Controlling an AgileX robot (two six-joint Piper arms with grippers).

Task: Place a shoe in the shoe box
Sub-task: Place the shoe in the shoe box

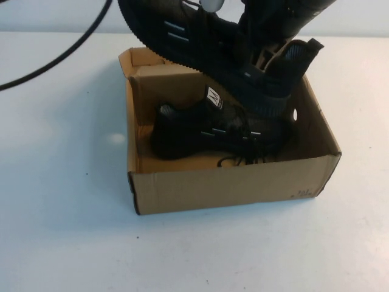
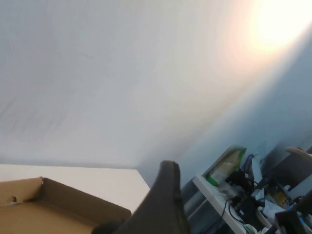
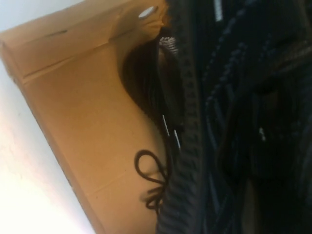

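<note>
**Second shoe hangs over the box**

White table [image 1: 61,243], high view: shoe box [image 1: 231,182] holds one sneaker [image 1: 200,131]; right gripper [image 1: 273,58], clenched on the shoe [image 1: 200,36], hangs at twelve o'clock, its length slanting across the box's.

Left wrist view: left gripper [image 2: 163,204] released, empty, beside the box.

Right wrist view: shoe directly above the box.

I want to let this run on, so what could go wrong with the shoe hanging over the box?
1. The held shoe, gripped near its heel by the right gripper, hangs tilted over the far wall of the shoe box and could catch there.
2. Another shoe lies across the box floor, so the held shoe may land on top.
The left gripper is near the box, aimed sideways.
</note>
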